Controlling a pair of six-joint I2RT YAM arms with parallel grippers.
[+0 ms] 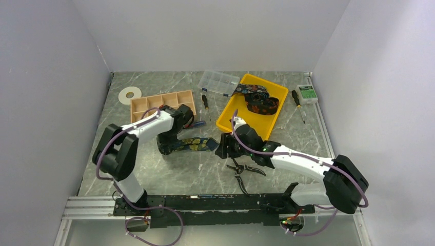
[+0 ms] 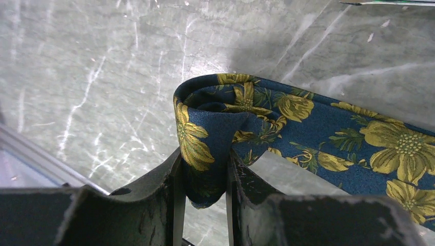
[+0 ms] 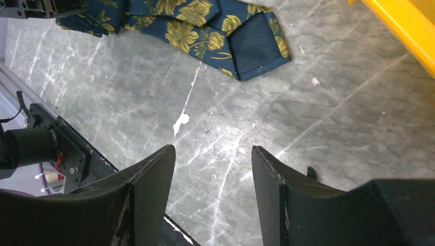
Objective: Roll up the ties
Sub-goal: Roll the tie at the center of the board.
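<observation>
Pliers with black handles (image 1: 245, 169) lie on the grey marble table (image 3: 318, 123) just near of the right gripper (image 3: 213, 164), whose fingers stand apart, holding nothing. At the back, just right of centre, a yellow plastic tray (image 1: 225, 122) holds a coiled dark tie (image 1: 261, 102). At mid-table, the left gripper (image 2: 204, 177) pinches the folded end of the navy, yellow-flowered fabric tie (image 2: 328, 138).

Left of the yellow tray (image 1: 230, 106) lie a clear organizer (image 1: 219, 82), a screwdriver (image 1: 205, 102), a wooden divided box (image 1: 161, 102) and a white disc (image 1: 130, 95); pliers (image 1: 243, 169) lie on its near side.
</observation>
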